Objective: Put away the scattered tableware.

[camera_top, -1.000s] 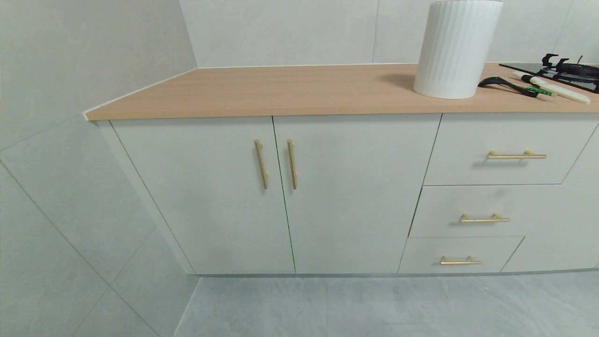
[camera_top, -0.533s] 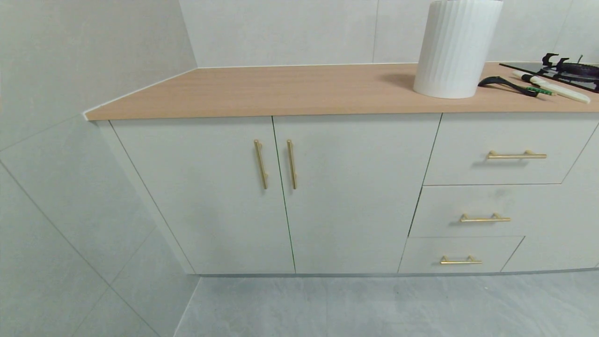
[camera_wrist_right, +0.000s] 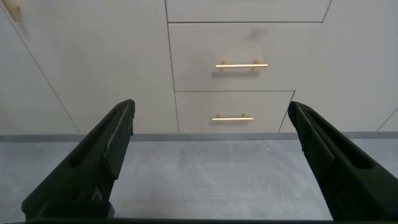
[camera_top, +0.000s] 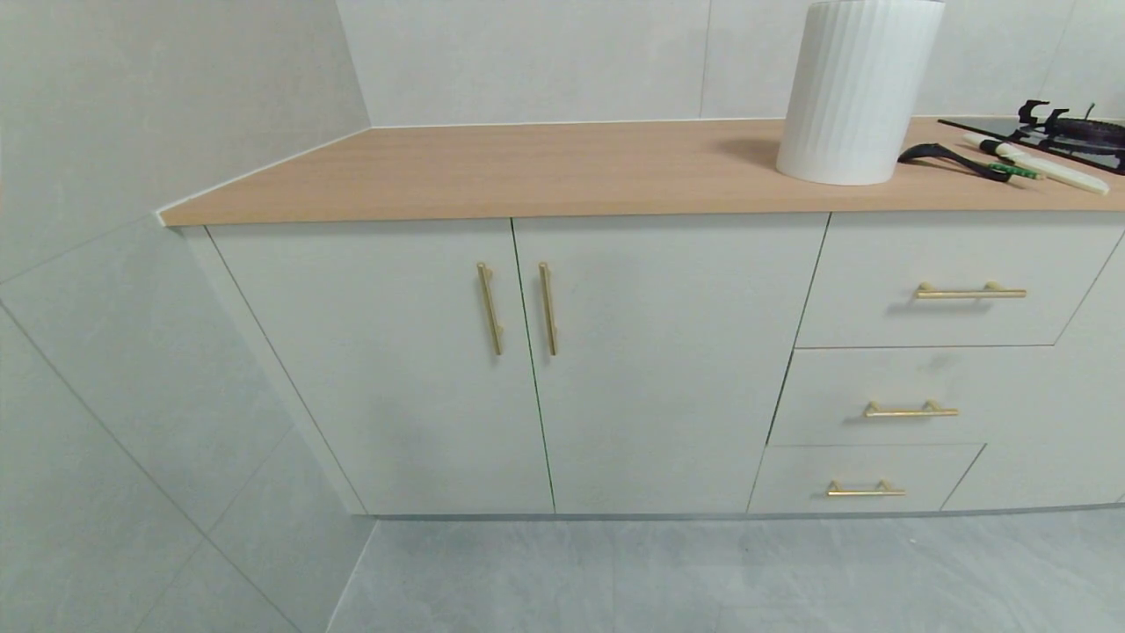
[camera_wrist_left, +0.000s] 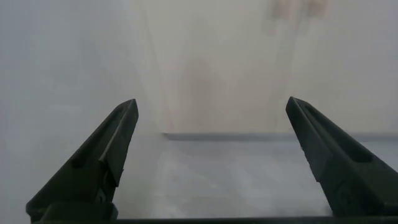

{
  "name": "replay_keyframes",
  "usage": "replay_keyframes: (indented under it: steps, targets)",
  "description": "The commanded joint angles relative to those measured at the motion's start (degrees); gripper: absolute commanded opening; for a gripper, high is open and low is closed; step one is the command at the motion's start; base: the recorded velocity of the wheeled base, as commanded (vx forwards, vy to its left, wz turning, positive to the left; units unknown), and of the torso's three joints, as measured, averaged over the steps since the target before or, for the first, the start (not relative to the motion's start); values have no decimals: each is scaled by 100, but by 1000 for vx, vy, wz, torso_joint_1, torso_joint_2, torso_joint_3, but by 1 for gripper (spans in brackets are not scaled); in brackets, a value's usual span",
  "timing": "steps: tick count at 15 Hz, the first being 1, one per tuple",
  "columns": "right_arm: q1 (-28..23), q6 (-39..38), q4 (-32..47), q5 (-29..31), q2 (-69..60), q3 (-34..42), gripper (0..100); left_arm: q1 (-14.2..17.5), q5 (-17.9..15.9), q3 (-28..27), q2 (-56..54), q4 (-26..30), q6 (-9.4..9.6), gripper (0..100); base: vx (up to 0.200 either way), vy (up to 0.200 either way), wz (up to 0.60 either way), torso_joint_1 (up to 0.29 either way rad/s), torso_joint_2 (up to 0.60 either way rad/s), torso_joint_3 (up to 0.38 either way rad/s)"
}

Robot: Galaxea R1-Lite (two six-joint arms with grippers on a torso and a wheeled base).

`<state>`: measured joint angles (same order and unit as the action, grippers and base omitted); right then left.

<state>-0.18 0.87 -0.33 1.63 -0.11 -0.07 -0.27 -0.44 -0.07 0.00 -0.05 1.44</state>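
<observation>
On the wooden countertop [camera_top: 545,171] at the far right lie a black utensil [camera_top: 954,159] and a white-handled utensil [camera_top: 1046,167] with a green band. A tall white ribbed container [camera_top: 852,92] stands just left of them. My left gripper [camera_wrist_left: 211,109] hangs low near the floor, open and holding nothing, facing the cabinet base. My right gripper [camera_wrist_right: 211,109] is also open with nothing in it, low in front of the lower drawers [camera_wrist_right: 239,56].
Two cabinet doors with gold handles [camera_top: 518,308] sit below the counter; three drawers [camera_top: 958,290] stack to their right. A black stove grate [camera_top: 1068,130] lies at the counter's far right. A tiled wall closes in the left side. Grey floor [camera_top: 659,576] lies in front.
</observation>
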Motion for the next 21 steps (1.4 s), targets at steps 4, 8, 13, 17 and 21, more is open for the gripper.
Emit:
replay_keyframes:
  steps: [4, 8, 13, 17, 21]
  targets:
    - [1, 1, -2, -32, 11, 7, 100, 0, -9, 7, 0, 14, -100, 100, 0, 0, 0, 0, 0, 0]
    - [1, -192, -11, 109, 11, 7, 100, 0, -9, 7, 0, 14, -82, 100, 0, 0, 0, 0, 0, 0]
    - [1, -201, -11, 83, 11, 7, 100, 0, -9, 7, 0, 14, -109, 100, 0, 0, 0, 0, 0, 0]
    - [1, -210, -11, 83, 11, 7, 100, 0, -9, 7, 0, 14, -117, 100, 0, -100, 0, -1, -1, 4]
    - [1, -218, -11, 83, 11, 7, 100, 0, -9, 7, 0, 14, -117, 100, 0, -200, 0, 6, 1, 5]
